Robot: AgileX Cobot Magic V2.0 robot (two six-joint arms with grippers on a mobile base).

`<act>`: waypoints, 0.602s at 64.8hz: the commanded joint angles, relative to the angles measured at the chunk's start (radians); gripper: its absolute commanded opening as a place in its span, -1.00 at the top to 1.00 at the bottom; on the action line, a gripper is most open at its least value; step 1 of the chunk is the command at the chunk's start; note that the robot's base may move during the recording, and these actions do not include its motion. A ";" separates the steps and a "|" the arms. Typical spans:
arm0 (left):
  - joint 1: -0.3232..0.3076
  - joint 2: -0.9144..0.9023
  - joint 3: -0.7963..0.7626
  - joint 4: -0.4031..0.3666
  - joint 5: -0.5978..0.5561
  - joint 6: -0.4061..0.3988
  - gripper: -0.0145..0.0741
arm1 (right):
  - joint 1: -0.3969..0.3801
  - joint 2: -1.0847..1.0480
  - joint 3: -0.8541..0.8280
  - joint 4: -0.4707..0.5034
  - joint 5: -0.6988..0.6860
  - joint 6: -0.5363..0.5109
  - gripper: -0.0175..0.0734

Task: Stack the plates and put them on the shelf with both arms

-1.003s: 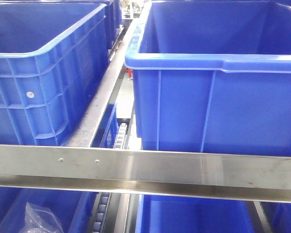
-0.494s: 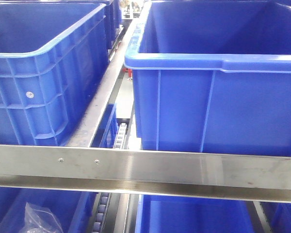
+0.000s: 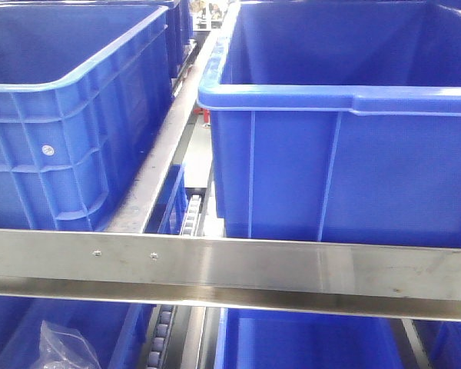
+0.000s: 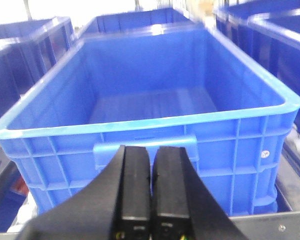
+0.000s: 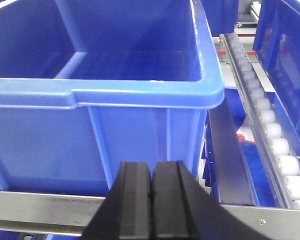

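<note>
Honestly, no plates show in any of my views, so I can't say where they are. Both my left gripper (image 4: 151,185) and right gripper (image 5: 152,200) have their jaws pressed together on nothing, each hanging just in front of an empty blue crate, the left crate (image 4: 155,100) and the right crate (image 5: 105,95), above the steel shelf rail (image 3: 230,269). My worry: moving blind with the jaws closed could knock a crate rim or the rail, since I haven't found the plates yet.
</note>
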 commanded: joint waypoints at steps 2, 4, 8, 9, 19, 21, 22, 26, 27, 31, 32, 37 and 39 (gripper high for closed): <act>-0.001 -0.045 0.002 -0.021 -0.070 -0.009 0.49 | 0.002 -0.018 0.002 -0.009 -0.091 0.000 0.51; -0.001 -0.057 0.002 -0.021 -0.053 -0.009 0.49 | 0.002 -0.018 0.002 -0.009 -0.091 0.000 0.51; -0.001 -0.067 0.002 -0.021 -0.042 -0.009 0.49 | 0.002 -0.018 0.002 -0.009 -0.091 0.000 0.51; -0.001 -0.066 0.002 -0.021 -0.041 -0.009 0.49 | 0.002 -0.018 0.002 -0.009 -0.090 0.000 0.51; -0.001 -0.068 0.002 -0.021 -0.034 -0.009 0.49 | 0.002 -0.018 0.002 -0.009 -0.090 0.000 0.51; -0.001 -0.068 0.002 -0.021 -0.034 -0.009 0.49 | 0.002 -0.018 0.002 -0.009 -0.090 0.000 0.51; -0.001 -0.068 0.002 -0.021 -0.034 -0.009 0.49 | 0.002 -0.018 0.002 -0.009 -0.090 0.000 0.51; -0.001 -0.068 0.002 -0.021 -0.034 -0.009 0.49 | 0.002 -0.018 0.002 -0.009 -0.090 0.000 0.51; -0.001 -0.068 0.002 -0.021 -0.034 -0.009 0.49 | 0.002 -0.018 0.002 -0.009 -0.090 0.000 0.51; -0.001 -0.068 0.002 -0.021 -0.031 -0.009 0.49 | 0.002 -0.018 0.002 -0.009 -0.090 0.000 0.51; -0.001 -0.068 0.002 -0.021 -0.029 -0.009 0.49 | 0.002 -0.018 0.002 -0.009 -0.090 0.000 0.51; -0.001 -0.068 0.002 -0.021 -0.031 -0.009 0.49 | 0.002 -0.018 0.002 -0.009 -0.090 0.000 0.51; -0.001 -0.068 0.002 -0.021 -0.017 -0.009 0.49 | 0.002 -0.018 0.002 -0.009 -0.090 0.000 0.51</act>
